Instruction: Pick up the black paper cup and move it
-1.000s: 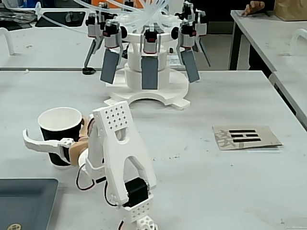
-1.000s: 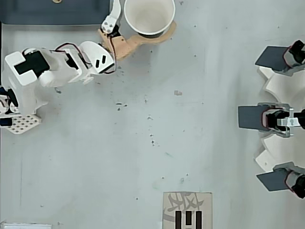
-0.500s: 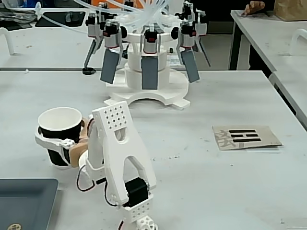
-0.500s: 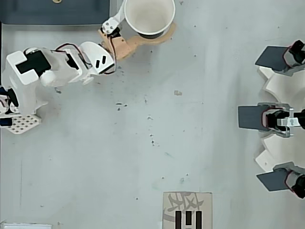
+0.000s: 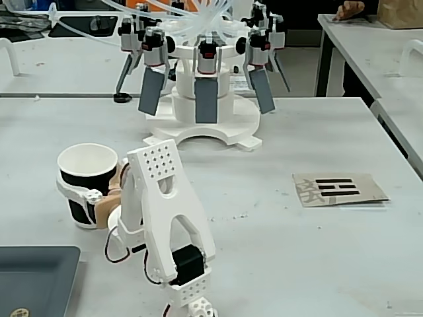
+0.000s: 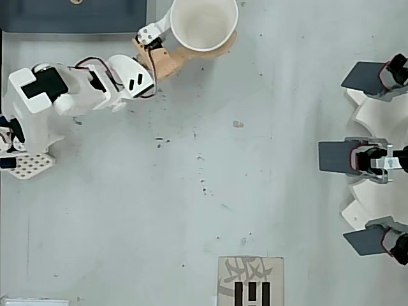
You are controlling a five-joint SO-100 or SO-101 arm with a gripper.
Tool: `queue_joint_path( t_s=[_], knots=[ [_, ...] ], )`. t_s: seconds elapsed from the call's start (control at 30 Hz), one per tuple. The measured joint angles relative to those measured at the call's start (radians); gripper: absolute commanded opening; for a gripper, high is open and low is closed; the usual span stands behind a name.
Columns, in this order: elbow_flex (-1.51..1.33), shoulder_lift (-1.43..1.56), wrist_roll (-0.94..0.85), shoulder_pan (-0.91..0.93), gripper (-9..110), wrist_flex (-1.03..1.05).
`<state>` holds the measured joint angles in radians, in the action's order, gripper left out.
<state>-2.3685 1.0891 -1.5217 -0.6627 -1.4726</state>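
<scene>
The black paper cup (image 5: pixel 84 198) stands upright at the left of the table in the fixed view, its white inside showing. In the overhead view the black paper cup (image 6: pixel 204 24) sits at the top edge. My gripper (image 5: pixel 84 190) is shut on it: the white finger (image 5: pixel 74 191) wraps the front of the cup and the tan finger (image 5: pixel 114 186) presses its right side. From above, the gripper (image 6: pixel 205 29) hugs the cup with the tan finger (image 6: pixel 191 54) under its rim. The white arm (image 5: pixel 162 218) stands just right of the cup.
A white rig with several dark grey paddles (image 5: pixel 206 99) fills the back of the table, seen as the rig (image 6: pixel 370 156) at the right edge from above. A cardboard piece with black bars (image 5: pixel 338 189) lies at right. A dark tray (image 5: pixel 33 277) sits at front left.
The white finger has swung in from open and shut against the cup. The cup has shifted slightly to the right in the fixed view.
</scene>
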Motion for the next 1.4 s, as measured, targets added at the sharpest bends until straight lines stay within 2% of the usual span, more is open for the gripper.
queue_joint_path(
  t_s=[0.37, 1.4],
  knots=[
    [-0.071, 0.106, -0.038, 0.000, 5, 0.002],
    [-0.604, 0.673, -0.041, 0.114, 6, 0.002]
  ],
)
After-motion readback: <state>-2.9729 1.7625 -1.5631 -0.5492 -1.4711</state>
